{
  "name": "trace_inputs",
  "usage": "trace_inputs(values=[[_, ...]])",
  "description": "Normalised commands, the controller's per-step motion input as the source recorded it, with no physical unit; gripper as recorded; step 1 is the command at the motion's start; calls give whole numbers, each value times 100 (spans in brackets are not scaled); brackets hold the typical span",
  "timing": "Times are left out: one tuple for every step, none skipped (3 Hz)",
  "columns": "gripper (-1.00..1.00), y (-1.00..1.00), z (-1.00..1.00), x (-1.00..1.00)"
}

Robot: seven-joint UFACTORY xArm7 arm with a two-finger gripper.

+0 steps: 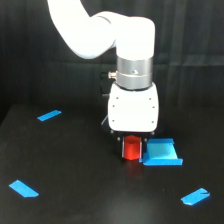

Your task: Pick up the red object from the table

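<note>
The red object (132,148), a short red-orange cylinder, sits between my gripper's two dark fingers, low at the black table (75,165). My gripper (133,149) hangs straight down from the white arm. Its fingers (122,148) press against both sides of the cylinder, so it is shut on it. I cannot tell whether the cylinder rests on the table or is just off it. The cylinder's top shows just below the white gripper body (134,107).
A flat blue square patch (161,152) lies right beside the gripper on the exterior view's right, almost touching that finger. Small blue tape marks lie at the back left (49,115), front left (23,188) and front right (195,196).
</note>
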Motion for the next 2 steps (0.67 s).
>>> trace_inputs(values=[[-96,-13,99,-37],[-100,-12,86,-30]])
